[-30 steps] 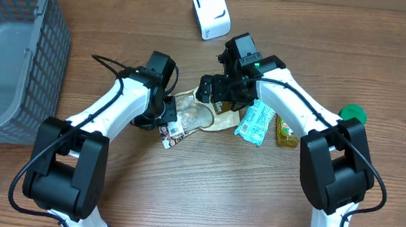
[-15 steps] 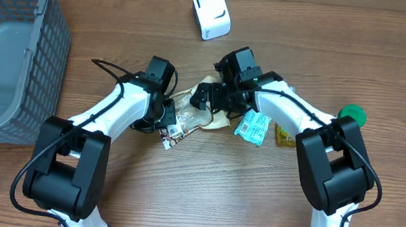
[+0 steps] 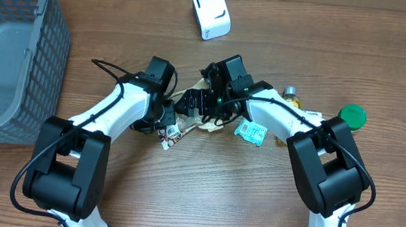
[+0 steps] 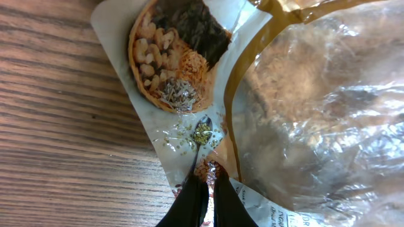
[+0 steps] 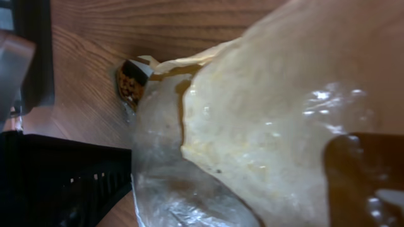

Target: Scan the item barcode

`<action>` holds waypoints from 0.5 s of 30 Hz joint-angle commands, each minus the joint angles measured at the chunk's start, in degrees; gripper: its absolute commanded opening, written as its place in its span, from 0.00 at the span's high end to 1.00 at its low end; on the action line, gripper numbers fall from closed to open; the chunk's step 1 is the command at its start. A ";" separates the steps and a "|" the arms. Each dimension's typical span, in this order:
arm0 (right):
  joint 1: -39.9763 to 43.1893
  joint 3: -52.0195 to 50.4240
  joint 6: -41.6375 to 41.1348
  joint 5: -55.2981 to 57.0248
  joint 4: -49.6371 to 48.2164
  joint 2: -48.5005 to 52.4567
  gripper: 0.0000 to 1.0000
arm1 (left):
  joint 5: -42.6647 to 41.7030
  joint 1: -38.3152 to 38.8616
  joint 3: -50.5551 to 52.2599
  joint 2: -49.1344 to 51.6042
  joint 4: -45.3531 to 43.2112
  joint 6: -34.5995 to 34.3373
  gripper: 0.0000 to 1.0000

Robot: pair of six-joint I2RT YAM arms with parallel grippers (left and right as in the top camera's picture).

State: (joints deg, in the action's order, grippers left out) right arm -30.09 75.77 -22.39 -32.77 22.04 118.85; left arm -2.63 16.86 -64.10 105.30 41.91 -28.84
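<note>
The item is a clear plastic pouch [image 3: 191,118] of dry food with a printed label, lying mid-table between both arms. My left gripper [image 4: 207,189] is shut on the pouch's [image 4: 303,107] printed edge, just below a picture of a grain bowl. My right gripper [image 3: 195,103] stands wide open right over the pouch's far side, so the crinkled film [image 5: 252,120] fills the right wrist view. A white scanner [image 3: 210,12] stands at the back of the table, apart from both arms. Part of a barcode shows in the left wrist view.
A grey mesh basket [image 3: 13,48] takes up the left side. A small green packet [image 3: 250,131], a yellow bottle [image 3: 295,100] and a green lid [image 3: 352,114] lie by the right arm.
My right gripper has moved a little left and towards the front over the pouch. The left gripper has kept its hold in the same place.
</note>
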 commanded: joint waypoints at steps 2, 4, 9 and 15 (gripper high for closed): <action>-0.61 -1.18 -2.58 -2.82 -0.11 0.79 0.09 | 0.28 0.04 0.72 0.37 -0.50 -0.96 0.96; -0.61 -1.18 -3.04 -5.42 -0.74 0.79 0.14 | 0.28 0.04 0.72 0.37 -0.59 -0.98 0.96; -1.31 -1.20 -3.17 -8.66 -2.51 0.79 0.22 | 0.28 0.04 0.72 0.37 -0.61 -0.96 0.96; -2.71 -1.20 -3.41 -7.76 -4.39 0.81 0.35 | 0.28 0.04 0.72 0.37 -0.61 -0.94 0.96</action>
State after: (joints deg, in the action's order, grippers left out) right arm -31.05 75.07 -25.30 -38.85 18.41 118.91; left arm -1.89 16.84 -63.99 105.30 41.74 -28.84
